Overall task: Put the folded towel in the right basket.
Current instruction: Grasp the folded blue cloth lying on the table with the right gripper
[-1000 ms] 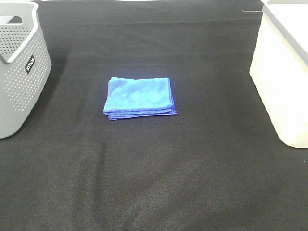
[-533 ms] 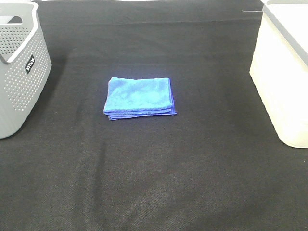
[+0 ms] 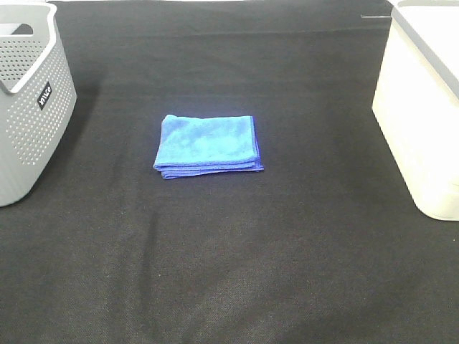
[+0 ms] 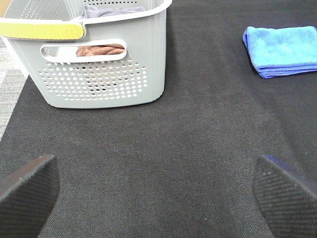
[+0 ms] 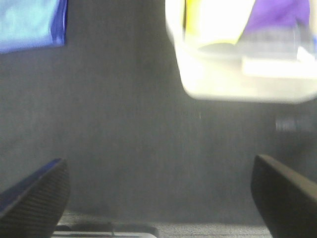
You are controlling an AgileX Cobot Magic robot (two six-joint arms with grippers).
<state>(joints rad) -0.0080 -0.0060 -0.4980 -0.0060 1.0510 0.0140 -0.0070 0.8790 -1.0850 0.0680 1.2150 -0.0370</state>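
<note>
The folded blue towel (image 3: 208, 145) lies flat on the black cloth in the middle of the table; it also shows in the left wrist view (image 4: 282, 50) and, blurred, in the right wrist view (image 5: 29, 22). The right basket (image 3: 423, 107) is white and stands at the right edge; the right wrist view shows it blurred (image 5: 242, 79) with yellow and purple things inside. Neither gripper shows in the exterior high view. My left gripper (image 4: 158, 198) is open and empty, well short of the towel. My right gripper (image 5: 158, 198) is open and empty, away from towel and basket.
A grey perforated basket (image 3: 29, 100) stands at the left edge; the left wrist view shows it (image 4: 99, 64) holding brown and grey cloths. The black cloth (image 3: 229, 258) covers the table.
</note>
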